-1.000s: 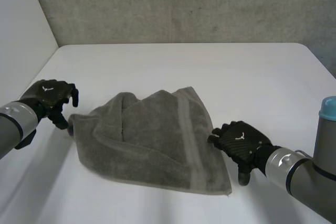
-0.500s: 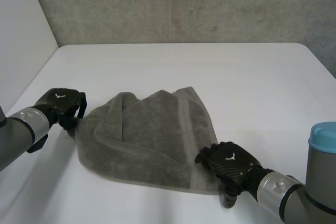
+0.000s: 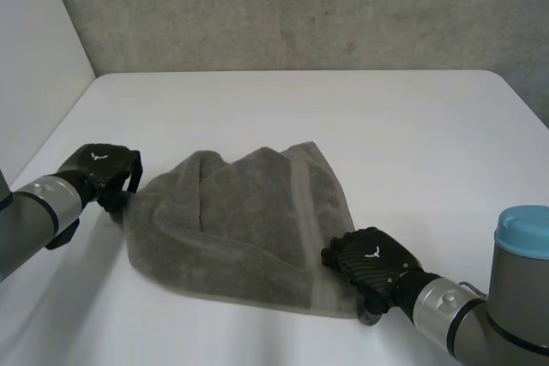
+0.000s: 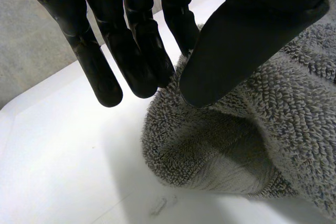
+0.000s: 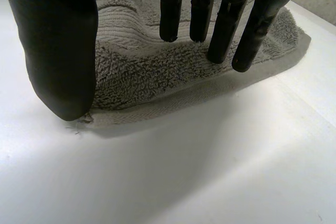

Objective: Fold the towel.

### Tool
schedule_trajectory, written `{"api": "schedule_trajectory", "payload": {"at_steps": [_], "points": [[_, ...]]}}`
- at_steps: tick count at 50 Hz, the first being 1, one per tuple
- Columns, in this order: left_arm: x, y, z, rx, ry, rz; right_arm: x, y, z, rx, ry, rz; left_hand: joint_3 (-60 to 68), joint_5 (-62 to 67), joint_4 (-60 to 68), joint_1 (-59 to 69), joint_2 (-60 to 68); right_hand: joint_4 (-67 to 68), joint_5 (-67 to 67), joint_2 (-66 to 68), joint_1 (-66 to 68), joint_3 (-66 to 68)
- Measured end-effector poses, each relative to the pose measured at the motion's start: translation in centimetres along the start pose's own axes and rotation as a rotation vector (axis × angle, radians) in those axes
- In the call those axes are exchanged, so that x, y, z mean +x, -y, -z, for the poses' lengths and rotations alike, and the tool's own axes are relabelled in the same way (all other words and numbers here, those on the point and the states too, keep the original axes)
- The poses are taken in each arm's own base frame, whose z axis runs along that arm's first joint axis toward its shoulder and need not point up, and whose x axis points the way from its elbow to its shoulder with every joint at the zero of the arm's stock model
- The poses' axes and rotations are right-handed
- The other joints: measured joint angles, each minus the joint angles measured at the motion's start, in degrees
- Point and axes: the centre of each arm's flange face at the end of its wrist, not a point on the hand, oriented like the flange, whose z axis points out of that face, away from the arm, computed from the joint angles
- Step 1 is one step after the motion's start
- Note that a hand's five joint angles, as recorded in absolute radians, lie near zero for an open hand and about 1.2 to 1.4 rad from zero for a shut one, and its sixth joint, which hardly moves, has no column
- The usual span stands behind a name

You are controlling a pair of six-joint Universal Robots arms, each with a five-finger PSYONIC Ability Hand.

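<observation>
The left robot hand straddles the 9 o'clock edge of the towel, fingers straight and not pinching. The right robot hand rests open at its 4 o'clock corner. The towel lies bunched mid-surface — probably soft, limp and light — so the corners look best for pinching.

The left robot hand has stayed at the left corner of the towel. The right robot hand has slid onto its near right corner.
</observation>
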Motion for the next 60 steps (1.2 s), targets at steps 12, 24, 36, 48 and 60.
{"api": "schedule_trajectory", "payload": {"at_steps": [12,24,36,48,60], "points": [[0.0,0.1,0.0,0.002,0.001,0.002,0.5,0.3,-0.7,0.03,-0.018,0.019,0.0,0.0,0.0,0.0,0.0,12.3,10.9,13.2,13.2,12.8],[0.0,0.1,0.0,0.002,0.001,0.002,0.9,0.3,-1.5,0.035,-0.023,0.024,0.0,0.0,0.0,0.0,0.0,21.6,19.6,22.6,22.5,21.9],[0.0,0.0,0.0,0.002,0.001,0.002,1.5,1.0,-1.9,0.054,-0.047,0.036,0.0,0.0,0.0,0.0,0.0,43.9,43.1,44.4,45.0,43.8],[0.0,0.0,0.0,0.0,-0.001,0.003,1.4,1.1,-2.3,0.052,-0.04,0.043,0.0,0.0,0.0,0.0,0.0,51.4,50.2,50.4,51.0,51.5],[1.9,0.0,0.4,0.002,-0.05,-0.013,3.7,5.4,0.1,0.156,-0.134,0.074,0.0,0.0,0.0,0.0,0.1,51.4,50.2,50.4,51.0,51.5]]}}
